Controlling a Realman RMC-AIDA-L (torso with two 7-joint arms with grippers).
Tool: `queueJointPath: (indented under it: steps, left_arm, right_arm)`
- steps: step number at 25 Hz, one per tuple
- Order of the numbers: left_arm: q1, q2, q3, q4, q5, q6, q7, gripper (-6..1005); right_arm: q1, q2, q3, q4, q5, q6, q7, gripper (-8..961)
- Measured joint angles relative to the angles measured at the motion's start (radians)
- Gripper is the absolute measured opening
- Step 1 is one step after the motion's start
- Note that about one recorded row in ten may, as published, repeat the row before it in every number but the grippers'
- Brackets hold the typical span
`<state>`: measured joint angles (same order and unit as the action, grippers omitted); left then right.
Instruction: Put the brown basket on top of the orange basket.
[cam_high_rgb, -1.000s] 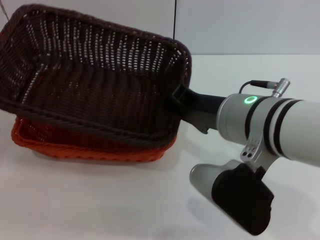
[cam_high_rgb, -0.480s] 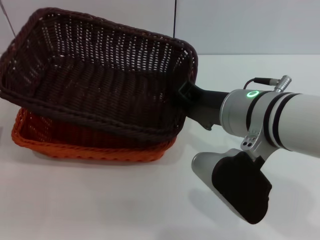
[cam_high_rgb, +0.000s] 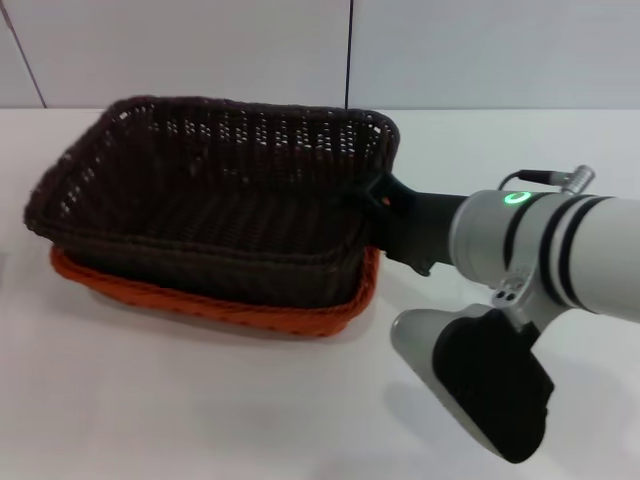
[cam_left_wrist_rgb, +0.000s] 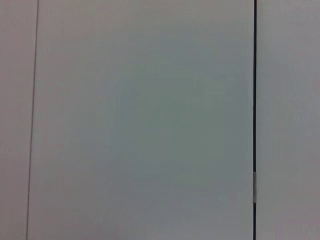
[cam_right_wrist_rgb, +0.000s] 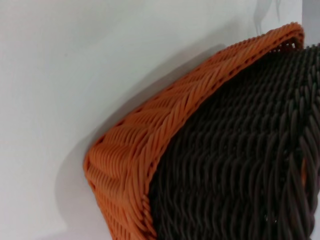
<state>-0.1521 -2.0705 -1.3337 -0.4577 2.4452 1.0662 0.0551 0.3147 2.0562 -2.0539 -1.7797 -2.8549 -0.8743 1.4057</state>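
The brown basket sits nested inside the orange basket on the white table, roughly level. Only the orange rim shows along the near and right sides. My right gripper reaches in from the right and is opening on the brown basket's right rim, near its back corner. The right wrist view shows the orange basket's braided rim wrapping around the brown basket's woven side. My left gripper is out of view; its wrist view shows only a pale wall.
The white table stretches in front of and to the right of the baskets. A pale panelled wall with a dark vertical seam stands behind them. My right arm's forearm hangs over the table's right side.
The brown basket has come down from a raised, tilted pose and now lies level in the orange basket. My right gripper lowered with it, still on the rim.
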Motion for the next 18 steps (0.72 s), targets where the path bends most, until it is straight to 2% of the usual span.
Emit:
queueJointPath:
  steps: [2,4,5,6,7,9,12,14,18]
  left_arm:
    - [-0.002,0.001,-0.001,0.002,0.000,0.000,0.000,798]
    - [-0.010,0.003,-0.004,0.011,0.000,0.000,0.000,798]
    - [-0.010,0.003,-0.004,0.011,0.000,0.000,0.000,798]
    - [-0.015,0.004,-0.004,0.017,0.000,0.000,0.000,798]
    - [-0.020,0.005,-0.005,0.023,0.000,0.000,0.000,798]
    - [-0.034,0.007,-0.005,0.037,0.000,-0.001,0.000,798]
    - [-0.046,0.008,-0.005,0.051,0.000,-0.001,0.000,798]
    - [-0.059,0.009,-0.005,0.070,0.002,-0.002,0.002,798]
    - [-0.070,0.009,-0.006,0.082,0.001,-0.003,0.003,798]
  right_arm:
    - [-0.025,0.004,0.011,-0.026,0.000,-0.008,0.011,453]
    - [-0.094,0.013,0.027,-0.093,0.003,-0.010,0.031,532]
    - [-0.094,0.013,0.027,-0.093,0.003,-0.010,0.031,571]
    - [-0.146,0.018,0.026,-0.139,0.007,-0.006,0.033,610]
    - [-0.146,0.018,0.026,-0.139,0.007,-0.006,0.033,639]
    - [-0.208,0.025,0.021,-0.192,0.008,0.004,0.034,697]
    - [-0.240,0.029,0.011,-0.211,0.002,0.019,0.045,784]
    - [-0.279,0.030,0.001,-0.231,-0.029,0.080,0.119,784]
    - [-0.295,0.031,0.048,-0.231,-0.059,0.183,0.275,784]
